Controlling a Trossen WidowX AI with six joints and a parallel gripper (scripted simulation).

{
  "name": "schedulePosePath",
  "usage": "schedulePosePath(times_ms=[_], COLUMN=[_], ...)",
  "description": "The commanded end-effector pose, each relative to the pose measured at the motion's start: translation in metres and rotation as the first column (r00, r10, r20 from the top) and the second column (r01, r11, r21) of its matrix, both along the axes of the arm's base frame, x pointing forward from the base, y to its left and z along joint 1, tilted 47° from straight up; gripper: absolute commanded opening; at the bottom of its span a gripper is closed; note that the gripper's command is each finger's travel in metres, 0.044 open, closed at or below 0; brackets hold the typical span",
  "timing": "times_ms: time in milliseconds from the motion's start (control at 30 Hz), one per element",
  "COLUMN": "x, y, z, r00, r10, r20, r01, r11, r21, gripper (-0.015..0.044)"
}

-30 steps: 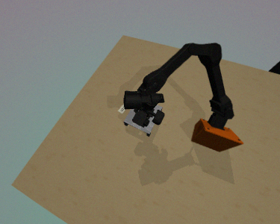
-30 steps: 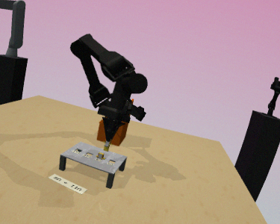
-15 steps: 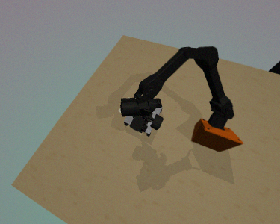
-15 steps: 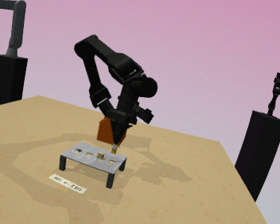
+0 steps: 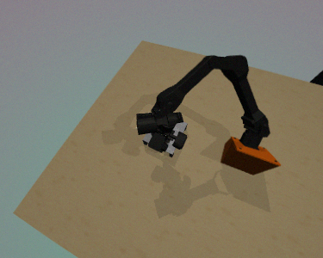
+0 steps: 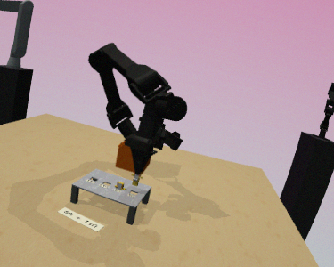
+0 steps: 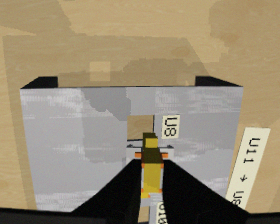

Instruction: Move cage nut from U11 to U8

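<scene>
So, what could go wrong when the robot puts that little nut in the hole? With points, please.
The cage nut point(image 6: 135, 182) point(image 7: 152, 177) looks off to one side of hole U8 point(image 6: 134, 193) point(image 7: 140, 125), so it might hit the rail plate point(image 5: 181, 127) point(image 6: 88, 182) point(image 7: 60, 150) and go in crooked.
The other nut point(image 6: 120, 186) sits close by, so the end effector point(image 5: 169, 138) point(image 6: 136, 174) point(image 7: 151, 167) could bump it.

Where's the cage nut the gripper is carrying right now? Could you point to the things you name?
In the wrist view, the carried cage nut point(image 6: 135, 182) point(image 7: 152, 175) is between the gripper's fingertips, just below the U8 hole point(image 7: 140, 126) and left of the U8 label point(image 7: 170, 127).
</scene>
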State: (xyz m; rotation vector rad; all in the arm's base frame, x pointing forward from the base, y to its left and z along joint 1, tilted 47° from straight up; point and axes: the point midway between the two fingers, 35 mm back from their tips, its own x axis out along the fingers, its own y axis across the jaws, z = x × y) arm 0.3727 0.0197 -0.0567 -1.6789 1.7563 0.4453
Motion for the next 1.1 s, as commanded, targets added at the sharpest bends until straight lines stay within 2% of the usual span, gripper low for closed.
schedulePosePath(times_ms=[0,1067], x=[0.000,-0.004], y=[-0.002,-0.022], z=[-0.004,-0.023], r00=[1.000,0.999], r10=[-0.018,-0.033], r20=[-0.015,-0.030], r01=[0.018,0.034], r11=[1.000,0.999], r21=[0.005,0.007], gripper=[0.0026,0.0026])
